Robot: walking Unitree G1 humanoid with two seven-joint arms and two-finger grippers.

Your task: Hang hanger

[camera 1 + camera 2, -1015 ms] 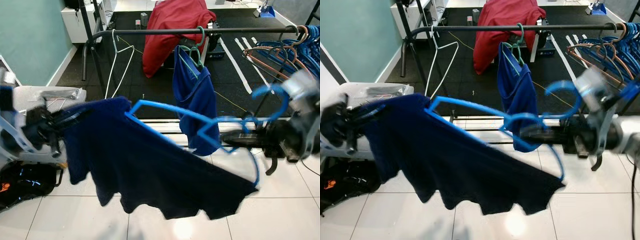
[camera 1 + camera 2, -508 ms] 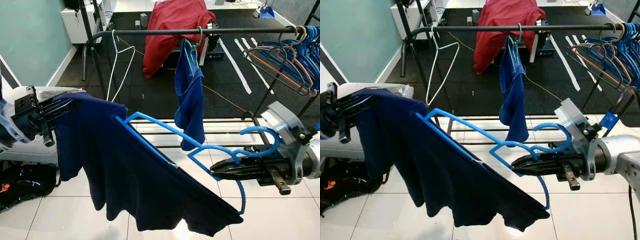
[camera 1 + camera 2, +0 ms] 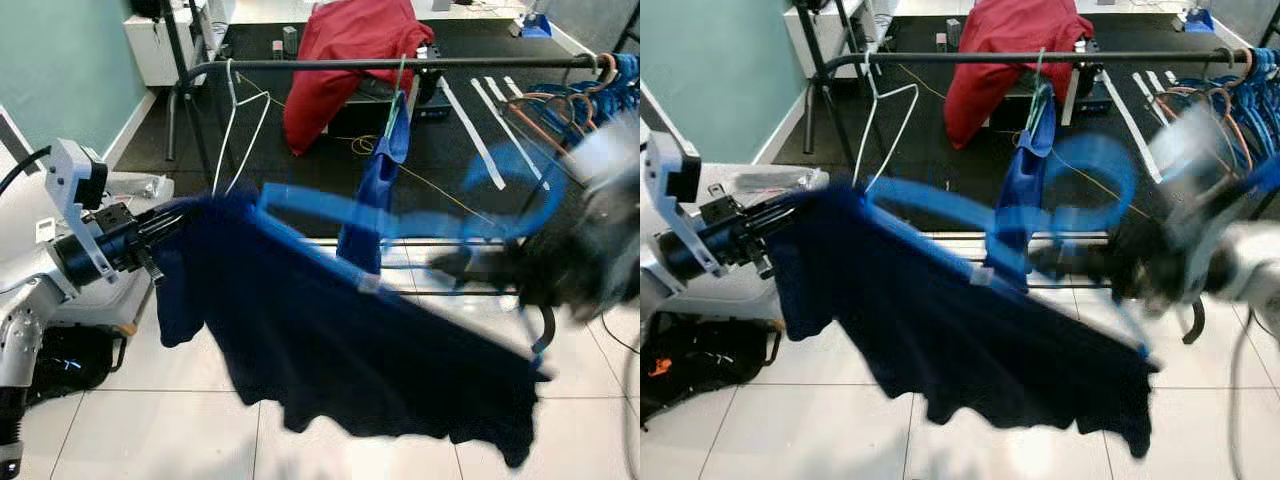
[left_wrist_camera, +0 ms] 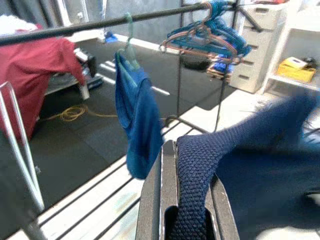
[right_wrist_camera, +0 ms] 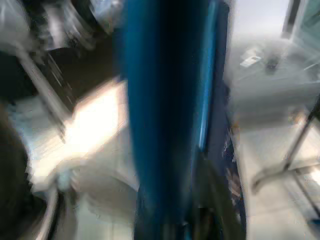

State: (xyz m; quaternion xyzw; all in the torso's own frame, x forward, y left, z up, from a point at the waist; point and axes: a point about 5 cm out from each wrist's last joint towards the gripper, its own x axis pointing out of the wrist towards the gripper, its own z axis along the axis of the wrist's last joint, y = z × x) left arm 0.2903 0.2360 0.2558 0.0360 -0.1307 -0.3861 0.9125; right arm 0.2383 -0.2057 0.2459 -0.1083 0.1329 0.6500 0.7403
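Here, one navy garment drapes over one blue hanger, held in mid-air before a black clothes rail. The left pincer is clamped on the garment's edge; its wrist view shows the knit cloth pinched between both fingers. The blurred right pincer grips the hanger near its hook. On the rail hang one blue garment, one empty white hanger and a bunch of spare hangers.
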